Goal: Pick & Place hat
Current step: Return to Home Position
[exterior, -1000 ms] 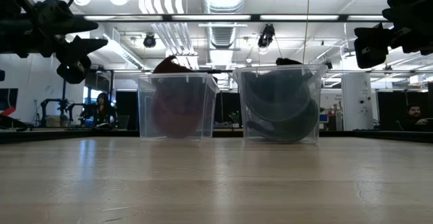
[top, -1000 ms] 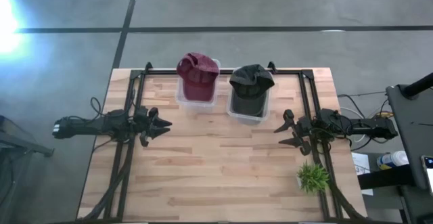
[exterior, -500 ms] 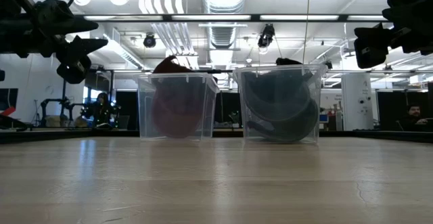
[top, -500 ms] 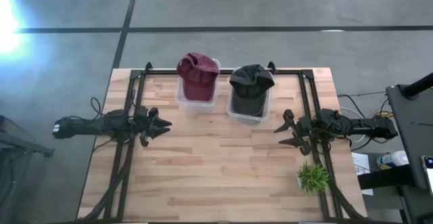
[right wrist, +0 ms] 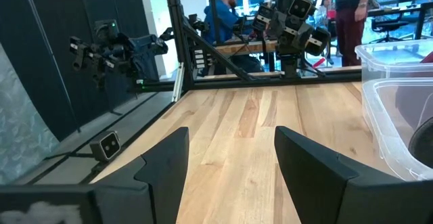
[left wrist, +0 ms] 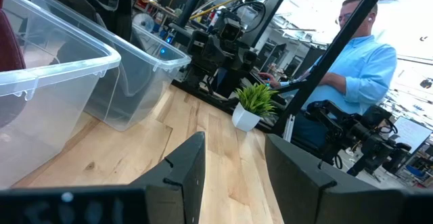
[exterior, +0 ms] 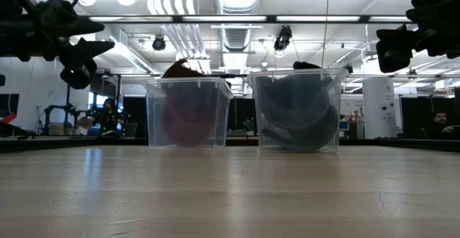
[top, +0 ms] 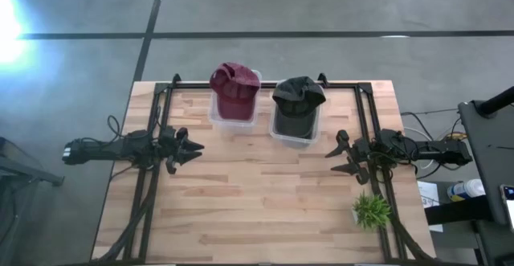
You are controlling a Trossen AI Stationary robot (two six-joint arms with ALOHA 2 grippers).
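Observation:
A maroon hat (top: 234,89) sits in the left clear plastic bin (top: 234,115) and a dark grey hat (top: 298,97) in the right clear bin (top: 294,129), both near the table's far edge. In the low view the maroon hat (exterior: 185,116) and the dark hat (exterior: 298,116) show through the bin walls. My left gripper (top: 195,147) hangs open above the table's left side. My right gripper (top: 332,159) hangs open above the right side. Each points toward the table's middle, away from the bins and holding nothing.
A small potted plant (top: 371,210) stands near the table's right near corner, close under the right arm. Black frame rails (top: 152,121) run along both table sides. The wooden table top (top: 257,194) between the arms is bare. People show in the room beyond.

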